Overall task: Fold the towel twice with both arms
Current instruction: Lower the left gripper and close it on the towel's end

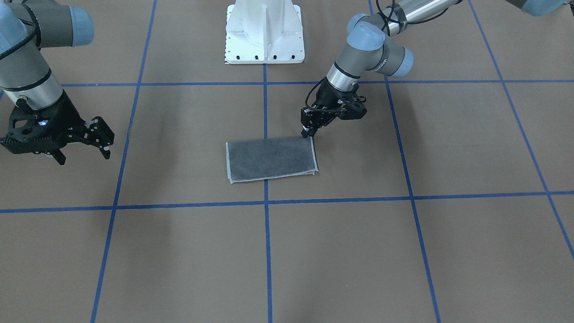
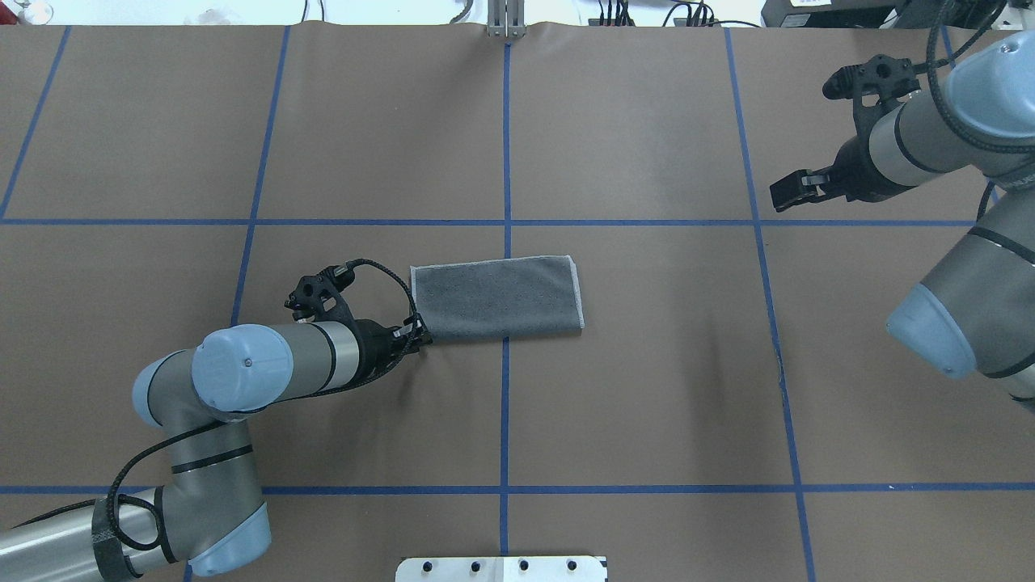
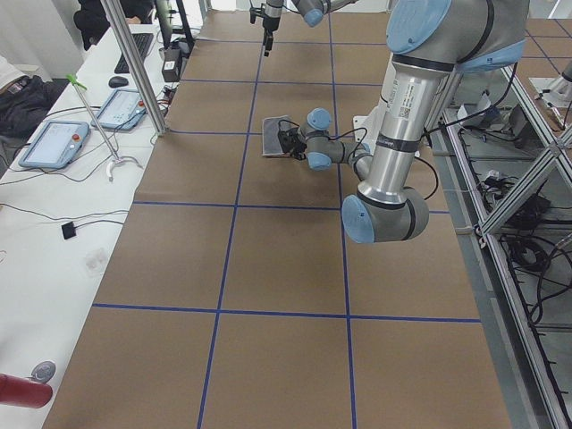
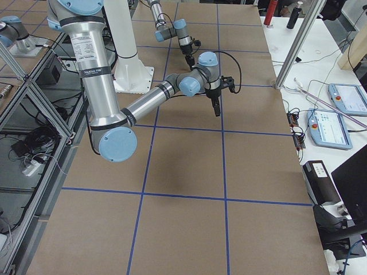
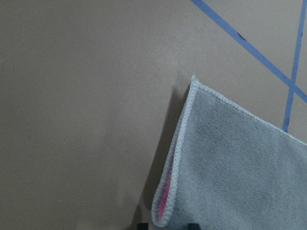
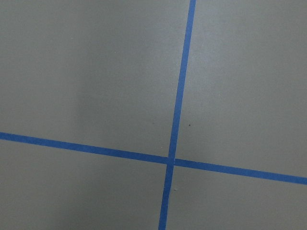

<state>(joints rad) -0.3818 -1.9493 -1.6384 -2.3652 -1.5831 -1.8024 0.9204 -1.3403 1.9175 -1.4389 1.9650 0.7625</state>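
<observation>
From where I stand, the small square terry towel (image 1: pixel 271 159), dark grey face up with light grey stitched edging, lies flat as a rectangle near the middle of the brown paper-covered table (image 1: pixel 358 251), straddling one of the blue tape lines (image 1: pixel 268 251). That shape tells me the first fold is done and the second is the step in hand. The black two-finger left gripper (image 1: pixel 309 133) is down at the towel's corner on the robot's near-left. Its jaws are drawn narrow, and in the wrist view the two dark fingertips (image 5: pixel 192 226) sit either side of the doubled edge, where a sliver of the pink inner face (image 5: pixel 164 203) shows. The corner looks slightly raised off its shadow, but it is still to be pinched, both layers together, and the gripper itself is mostly out of frame. The black two-finger right gripper (image 1: pixel 83 154) hangs well apart on the other side of the table, jaws spread wide and holding nothing. To do this fold well, I would want both layers held firmly in that pinch before any lift, since a lone top layer would peel the first fold open. The lift should be low and travel straight along the long side toward the far short end. One held corner will likely drag the cloth askew, so the right gripper ought to steady or carry its share, and the edges should be laid to match.
</observation>
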